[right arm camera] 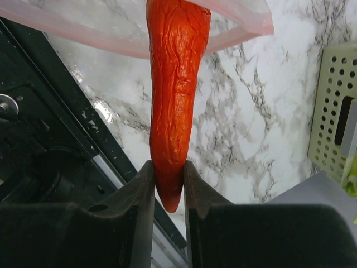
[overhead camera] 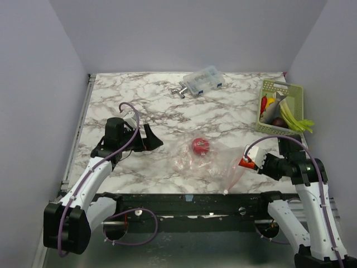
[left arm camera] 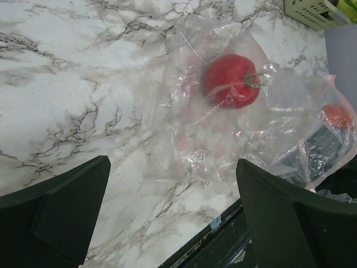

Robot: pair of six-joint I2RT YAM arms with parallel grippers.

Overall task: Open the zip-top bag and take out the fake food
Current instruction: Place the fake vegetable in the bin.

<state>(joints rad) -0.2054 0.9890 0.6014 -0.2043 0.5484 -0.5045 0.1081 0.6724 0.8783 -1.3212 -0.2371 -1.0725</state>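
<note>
The clear zip-top bag [overhead camera: 215, 162] lies on the marble table near the front edge, with a red toy fruit [overhead camera: 200, 146] inside it. The bag [left arm camera: 223, 139] and the red fruit [left arm camera: 231, 81] also show in the left wrist view. My right gripper [overhead camera: 249, 162] is shut on the narrow tip of an orange carrot [right arm camera: 175, 95], whose upper end is at the bag's pink zipper strip [right arm camera: 139, 47]. My left gripper [overhead camera: 152, 138] is open and empty, left of the bag, and shows in its own wrist view [left arm camera: 173, 218].
A pale green basket [overhead camera: 295, 92] at the back right holds several toy foods: yellow, red, dark purple and a green stalk. A small clear box with blue contents [overhead camera: 203, 80] and a metal fitting [overhead camera: 179, 90] lie at the back. The table's front edge [overhead camera: 184, 195] is close.
</note>
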